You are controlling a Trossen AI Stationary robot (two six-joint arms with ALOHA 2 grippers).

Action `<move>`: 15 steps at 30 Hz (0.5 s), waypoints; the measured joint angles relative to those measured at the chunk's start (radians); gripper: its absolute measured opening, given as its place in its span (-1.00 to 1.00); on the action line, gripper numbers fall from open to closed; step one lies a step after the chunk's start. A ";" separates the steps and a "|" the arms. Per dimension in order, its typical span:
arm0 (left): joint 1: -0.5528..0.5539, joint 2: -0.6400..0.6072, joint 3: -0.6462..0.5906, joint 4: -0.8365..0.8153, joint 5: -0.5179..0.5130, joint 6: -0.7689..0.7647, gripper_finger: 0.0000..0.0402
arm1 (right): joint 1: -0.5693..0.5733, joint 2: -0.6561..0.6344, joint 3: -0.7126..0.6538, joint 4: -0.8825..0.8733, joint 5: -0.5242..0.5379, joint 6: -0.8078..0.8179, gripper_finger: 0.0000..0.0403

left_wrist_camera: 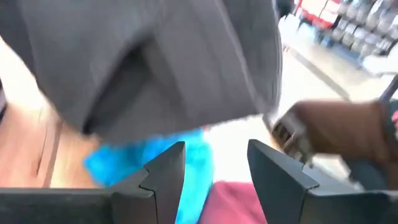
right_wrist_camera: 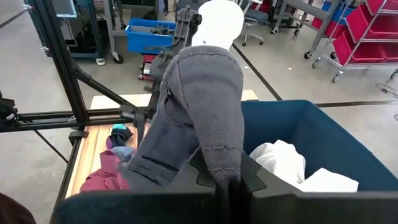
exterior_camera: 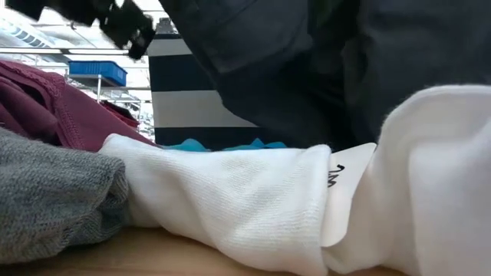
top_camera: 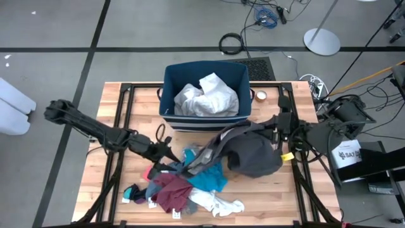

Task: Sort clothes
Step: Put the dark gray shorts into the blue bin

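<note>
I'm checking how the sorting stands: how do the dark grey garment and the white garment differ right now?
The dark grey garment hangs from the shut right gripper, draped outside the bin; the white garment lies crumpled inside the bin, untouched. The grey one is stretched out, the white one bunched. Both are large, soft fabric pieces.
</note>
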 joint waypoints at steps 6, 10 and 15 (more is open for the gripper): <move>-0.011 0.070 -0.049 0.040 -0.189 0.027 -0.09 | -0.010 -0.002 0.006 0.057 0.000 -0.023 -1.00; -0.011 0.138 -0.049 0.212 -0.203 0.096 -0.09 | -0.022 -0.002 0.027 0.116 0.000 -0.039 -1.00; -0.011 0.170 -0.049 0.350 -0.298 0.167 -0.09 | -0.024 -0.002 0.058 0.164 0.001 -0.079 -1.00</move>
